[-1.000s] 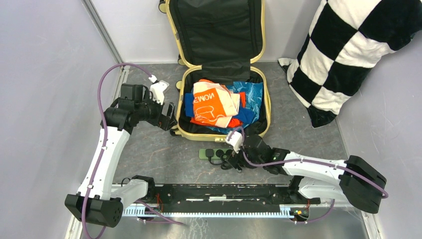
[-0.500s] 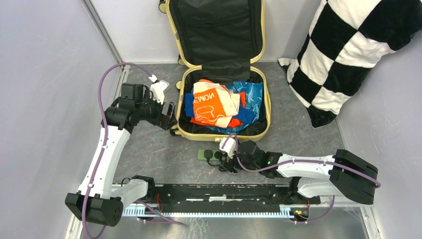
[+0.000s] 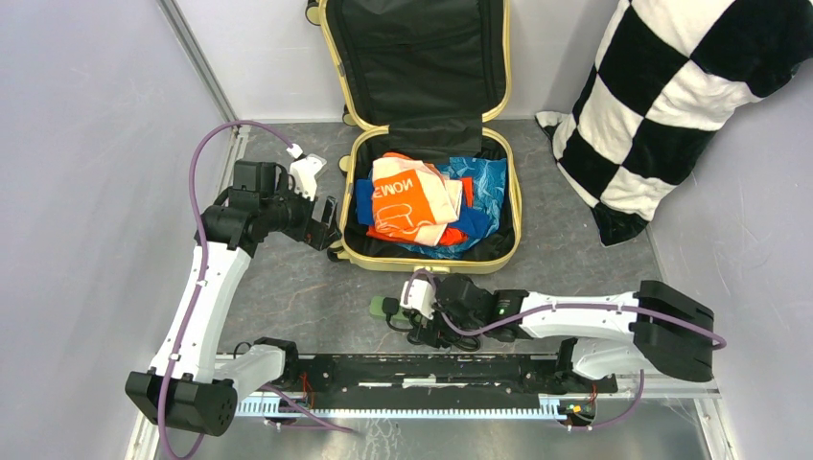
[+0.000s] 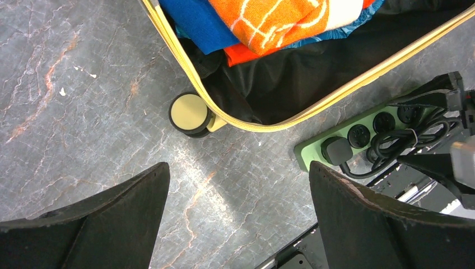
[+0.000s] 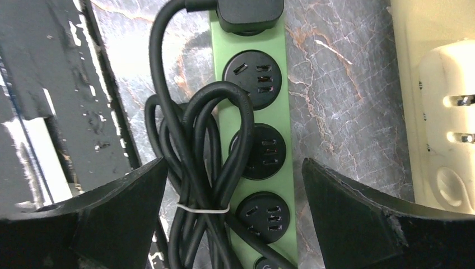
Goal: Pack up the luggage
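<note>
- The luggage [image 3: 429,262] lies open in the upper middle of the top view. Its lid [image 3: 417,57] stands up at the back and its base is flat on the grey marbled surface [image 3: 288,287].
- In the base we can see a heap of clothes [image 3: 417,201], with an orange-and-white piece on top and blue stuff under it.
- The left pincer [image 3: 323,222] hangs just off the case's lower-left corner, jaws wide apart with nothing in them. Its wrist view shows a caster wheel [image 4: 189,112] by that corner and bare surface between the fingers.
- The right pincer [image 3: 414,326] is low in the centre of the top view, just below the case's front rim, and its jaws are spread too.
- From its wrist view we're looking down on a green power strip [image 5: 278,101] with a finger on either side. We can't tell if either one touches it.
- A coiled black cable [image 5: 196,168] tied with a thin white band lies over the strip's left edge, so it sits between those fingers too.
- It's tight there, with a black base rail [image 5: 33,112] just left of the cable and the case's shell just right of the strip.
- A black-and-white checkered pillow [image 3: 671,105] leans in the upper right, apart from the case.
</note>
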You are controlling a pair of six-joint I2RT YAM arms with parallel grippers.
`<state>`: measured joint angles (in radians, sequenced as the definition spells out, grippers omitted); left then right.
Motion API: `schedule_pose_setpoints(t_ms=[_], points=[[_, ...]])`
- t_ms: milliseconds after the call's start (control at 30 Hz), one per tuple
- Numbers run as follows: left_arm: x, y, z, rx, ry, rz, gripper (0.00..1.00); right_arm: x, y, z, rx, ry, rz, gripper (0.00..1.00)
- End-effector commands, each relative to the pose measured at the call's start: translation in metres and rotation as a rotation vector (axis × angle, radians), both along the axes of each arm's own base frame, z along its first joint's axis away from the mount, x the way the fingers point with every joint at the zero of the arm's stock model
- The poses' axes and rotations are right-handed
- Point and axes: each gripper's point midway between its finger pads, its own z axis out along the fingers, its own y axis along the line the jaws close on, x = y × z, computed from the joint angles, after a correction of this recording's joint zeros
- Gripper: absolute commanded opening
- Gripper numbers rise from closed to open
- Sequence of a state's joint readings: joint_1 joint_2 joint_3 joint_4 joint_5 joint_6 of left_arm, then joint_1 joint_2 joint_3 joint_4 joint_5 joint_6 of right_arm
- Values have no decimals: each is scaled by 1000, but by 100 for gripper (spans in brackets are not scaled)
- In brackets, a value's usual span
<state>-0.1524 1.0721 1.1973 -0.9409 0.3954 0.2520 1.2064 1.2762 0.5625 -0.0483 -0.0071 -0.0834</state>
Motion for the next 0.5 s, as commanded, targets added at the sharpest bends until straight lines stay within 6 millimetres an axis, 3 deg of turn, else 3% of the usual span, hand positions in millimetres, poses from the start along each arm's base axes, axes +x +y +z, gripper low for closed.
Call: schedule_pose_setpoints(t_ms=[0,200,300,333,367,467], points=[[2,1,15,-3,-59,1,100,16,2,-3,-69,-69,4,98],[2,2,18,3,-68,1,100,24,1,-30,-159,-77,0,97],[3,3,17,7,-70,3,100,18,1,-43,-176,-40,10,88],[3,3,18,9,-72,2,100,15,1,-44,-164,-30,15,83],[3,4,17,11,-73,3,100,13,2,-40,-145,-24,20,71],[4,4,17,16,-74,1,100,17,10,-14,-73,-61,14,39]])
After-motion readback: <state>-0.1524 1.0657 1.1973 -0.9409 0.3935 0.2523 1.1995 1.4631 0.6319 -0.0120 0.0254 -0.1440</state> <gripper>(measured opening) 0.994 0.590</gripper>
